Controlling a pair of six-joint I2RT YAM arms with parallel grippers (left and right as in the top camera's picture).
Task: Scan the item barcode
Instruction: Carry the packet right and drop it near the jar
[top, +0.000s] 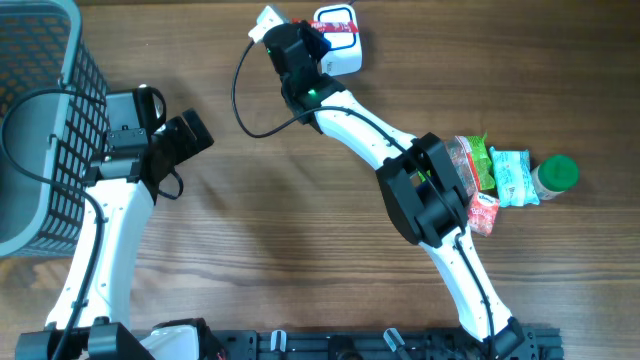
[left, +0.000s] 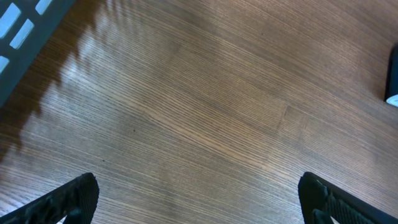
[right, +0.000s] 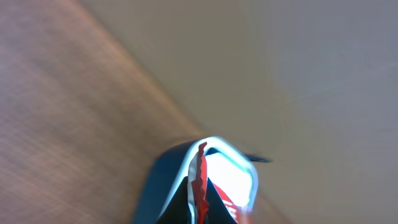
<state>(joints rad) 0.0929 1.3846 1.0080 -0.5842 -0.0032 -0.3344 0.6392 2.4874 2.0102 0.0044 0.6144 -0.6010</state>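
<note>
Your right tool (top: 318, 40) is clenched on the red-and-white packet (top: 338, 25), holding it at the far edge of the worktop (top: 300, 230), directly over the white scanner (top: 350, 62). In the right wrist view you see that packet edge-on as a thin red strip, with the scanner's pale face just behind it (it's blurred there, so you cannot tell whether they touch). Your left tool (top: 188, 138) is released, its jaws spread wide over bare wood, beside the grey basket (top: 40, 130). Other packets (top: 495, 175) and a green-capped bottle (top: 556, 175) lie clustered by the right arm's elbow, well apart from the scanner.
</note>
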